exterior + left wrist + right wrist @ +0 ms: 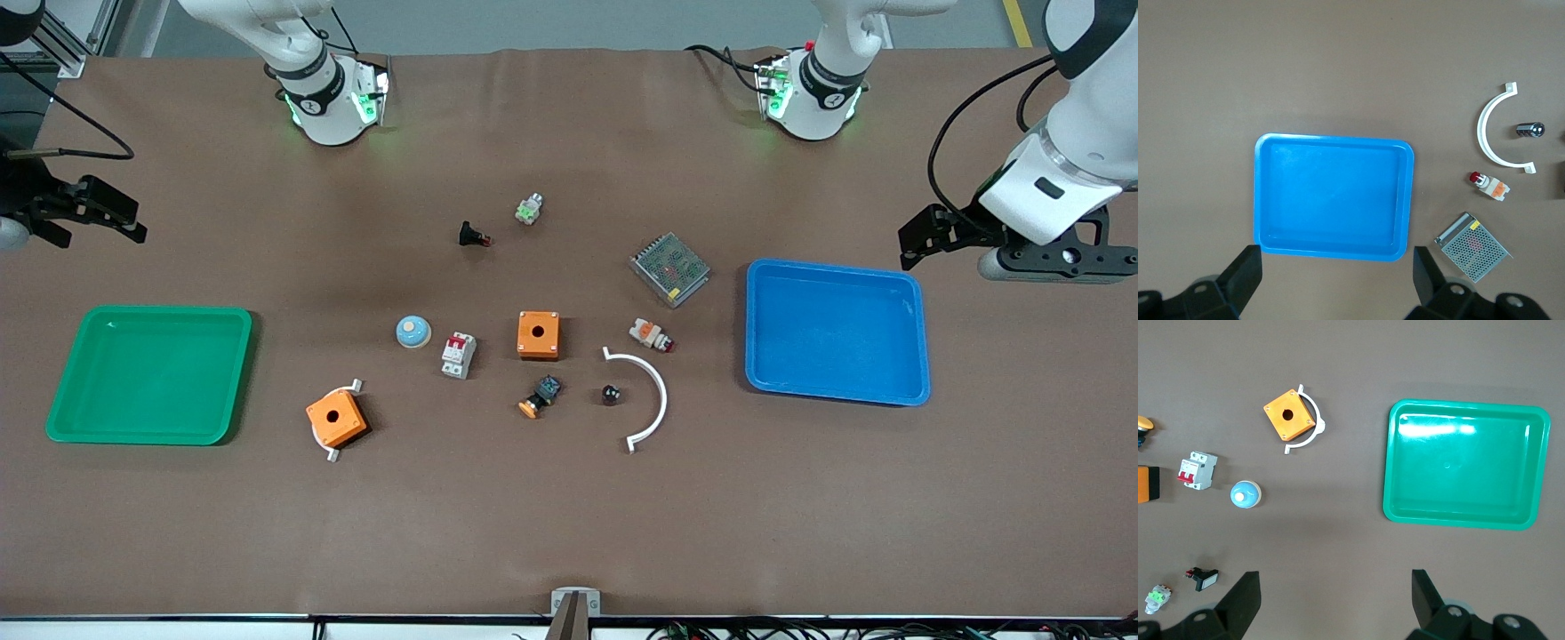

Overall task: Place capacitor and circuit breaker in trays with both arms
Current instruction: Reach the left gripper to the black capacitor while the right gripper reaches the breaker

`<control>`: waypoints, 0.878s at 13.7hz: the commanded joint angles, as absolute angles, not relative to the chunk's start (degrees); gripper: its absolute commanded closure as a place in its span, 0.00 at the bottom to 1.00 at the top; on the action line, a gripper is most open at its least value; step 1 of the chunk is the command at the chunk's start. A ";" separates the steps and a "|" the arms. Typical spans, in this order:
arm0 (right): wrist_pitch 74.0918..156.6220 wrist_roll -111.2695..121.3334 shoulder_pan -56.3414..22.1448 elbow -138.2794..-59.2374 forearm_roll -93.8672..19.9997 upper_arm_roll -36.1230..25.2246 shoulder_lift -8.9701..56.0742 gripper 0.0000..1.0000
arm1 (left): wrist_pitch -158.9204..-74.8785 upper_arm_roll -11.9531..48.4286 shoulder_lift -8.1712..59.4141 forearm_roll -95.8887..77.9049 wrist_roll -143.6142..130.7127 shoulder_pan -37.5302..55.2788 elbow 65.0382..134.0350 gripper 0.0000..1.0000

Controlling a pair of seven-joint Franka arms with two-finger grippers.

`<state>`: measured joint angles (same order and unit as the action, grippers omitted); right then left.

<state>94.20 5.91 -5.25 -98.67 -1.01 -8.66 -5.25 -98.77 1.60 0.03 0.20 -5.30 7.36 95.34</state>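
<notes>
The capacitor (611,394), a tiny black cylinder, lies inside the curve of a white arc piece (653,391); it also shows in the left wrist view (1530,129). The circuit breaker (459,355), white with a red switch, lies between a blue dome button (413,332) and an orange box (539,334); it also shows in the right wrist view (1197,470). My left gripper (916,242) is open and empty, up over the table beside the blue tray (836,329). My right gripper (133,224) is open and empty, up over the table beside the green tray (151,373).
A second orange box (336,419) sits on a white clip. A black-and-blue part with an orange cap (540,396), a white-and-orange part (651,335), a mesh power supply (669,268), a black red-tipped part (472,236) and a green-white part (529,210) lie mid-table.
</notes>
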 commanded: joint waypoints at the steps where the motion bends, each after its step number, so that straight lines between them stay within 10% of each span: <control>1: 94.04 6.59 -4.74 -99.58 -2.02 -8.09 -6.33 0.00 | -97.64 2.02 0.44 0.88 -5.01 7.03 94.30 0.00; 12: 96.75 -3.58 -11.06 -100.02 -1.93 -7.82 -4.49 0.00 | -103.78 5.54 25.28 -3.52 -18.09 16.93 79.12 0.00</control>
